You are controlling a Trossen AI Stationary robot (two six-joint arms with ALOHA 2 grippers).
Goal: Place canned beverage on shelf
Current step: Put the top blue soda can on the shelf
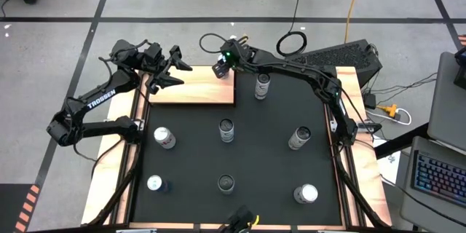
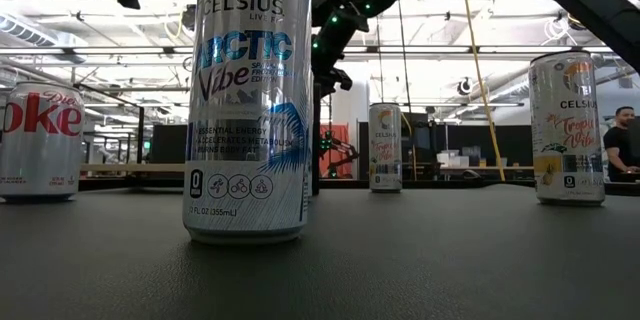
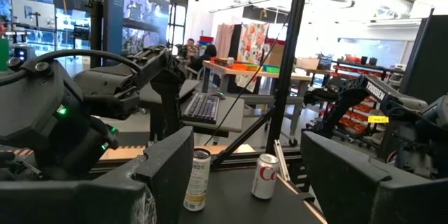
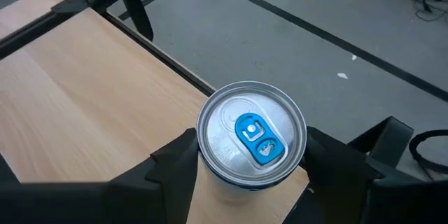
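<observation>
Right gripper (image 4: pixel 248 175) straddles can (image 4: pixel 252 140) at shelf (image 1: pixel 191 92) corner; fingers beside can walls, grip or release cannot tell. Can over board, seemingly placed. Left gripper (image 1: pixel 171 69) idle, slightly spread, by shelf. Remaining: retreat.

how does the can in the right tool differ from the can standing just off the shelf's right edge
The blue-tab can sits on the shelf at its far right corner, between the fingers of the right tool; the neighbouring can stands on the black mat, with no tool at it. The first shows a blue pull tab from above; the other's tab colour is too small to tell. Both stand upright with silver tops.
</observation>
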